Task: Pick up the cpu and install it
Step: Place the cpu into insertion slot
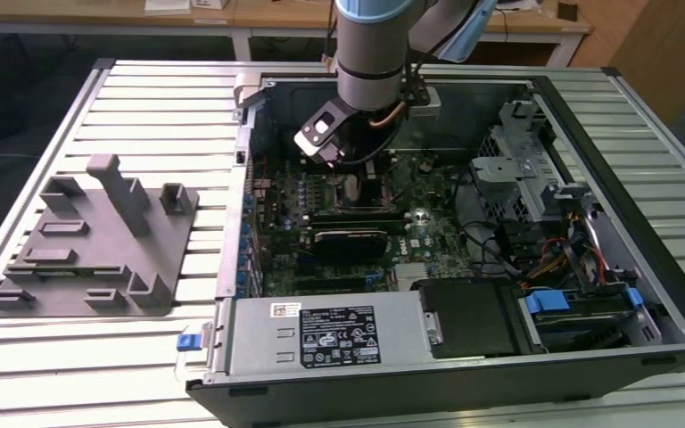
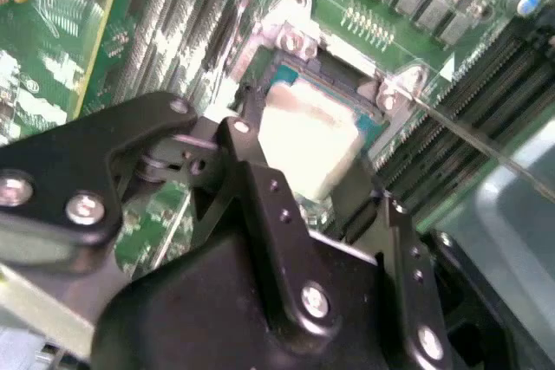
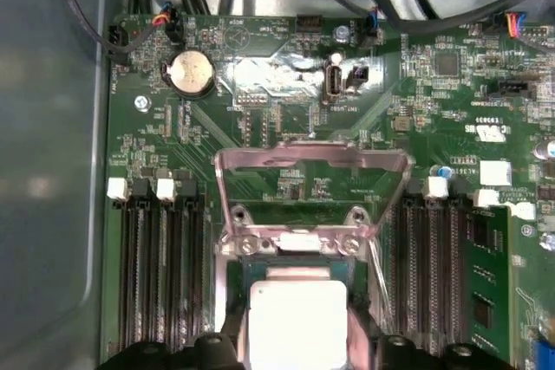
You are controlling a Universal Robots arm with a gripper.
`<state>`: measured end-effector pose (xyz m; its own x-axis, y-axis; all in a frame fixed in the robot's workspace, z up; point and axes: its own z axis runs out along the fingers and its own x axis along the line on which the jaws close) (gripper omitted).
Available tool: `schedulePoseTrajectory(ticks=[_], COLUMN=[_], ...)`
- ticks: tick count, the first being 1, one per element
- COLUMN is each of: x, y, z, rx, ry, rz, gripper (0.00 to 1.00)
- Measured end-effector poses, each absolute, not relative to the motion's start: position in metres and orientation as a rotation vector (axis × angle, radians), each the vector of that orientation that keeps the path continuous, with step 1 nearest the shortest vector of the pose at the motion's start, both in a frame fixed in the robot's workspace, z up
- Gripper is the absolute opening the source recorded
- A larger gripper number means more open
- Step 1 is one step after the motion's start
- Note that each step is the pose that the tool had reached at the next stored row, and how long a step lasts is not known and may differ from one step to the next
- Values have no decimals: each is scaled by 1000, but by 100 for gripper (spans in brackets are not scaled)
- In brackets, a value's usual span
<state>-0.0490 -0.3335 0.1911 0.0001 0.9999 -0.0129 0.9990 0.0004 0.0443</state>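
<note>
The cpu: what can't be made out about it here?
First wrist view: the cpu runs off the picture's edge, flanked by the gripper.
Second wrist view: the gripper's black body covers its near side; seated or not is unclear.
Exterior view: the arm stands in front of it.

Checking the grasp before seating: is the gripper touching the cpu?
Not touching. In the second wrist view the gripper has its black fingers open on opposite sides of the cpu, not closed on it. The first wrist view shows the same.
</note>
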Motion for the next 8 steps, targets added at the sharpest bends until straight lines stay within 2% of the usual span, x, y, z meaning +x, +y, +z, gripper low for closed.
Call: schedulePoseTrajectory(ticks=[1, 8], x=[-49, -49], y=[-334, -334], z=[191, 194], rx=[2192, 2192], ry=[2193, 2192], rz=[33, 31], gripper=[61, 61])
